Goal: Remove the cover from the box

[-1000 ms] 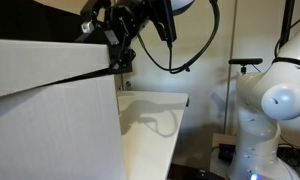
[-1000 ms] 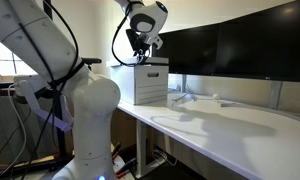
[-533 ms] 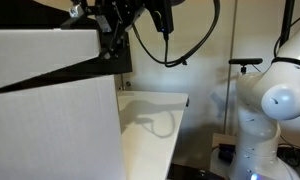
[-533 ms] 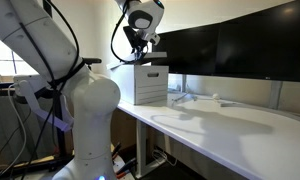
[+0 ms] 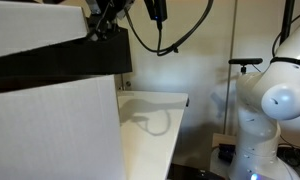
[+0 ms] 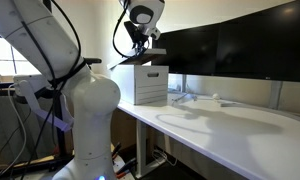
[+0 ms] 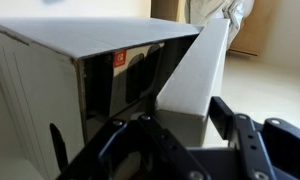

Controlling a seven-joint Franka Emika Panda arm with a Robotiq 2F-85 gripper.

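Observation:
The box (image 5: 50,130) is a big white box that fills the lower left of an exterior view and stands small on the table's far end in an exterior view (image 6: 150,88). The white cover (image 5: 35,30) hangs above it with a dark gap between, and it shows tilted over the box top (image 6: 138,62). My gripper (image 5: 102,28) (image 6: 146,42) is shut on the cover's edge, high over the box. In the wrist view the cover's white rim (image 7: 195,70) sits between the jaws (image 7: 185,115), and the box wall (image 7: 30,90) is at the left.
A long white table (image 6: 230,125) runs from the box toward the camera, backed by black monitors (image 6: 240,45). The arm's white base (image 6: 80,166) stands beside the table. White arm links (image 5: 265,100) stand at the right, with the tabletop (image 5: 150,125) beside the box.
The gripper has risen with the cover. The cover's gripped side went from a narrow wedge above the box to a wide dark gap.

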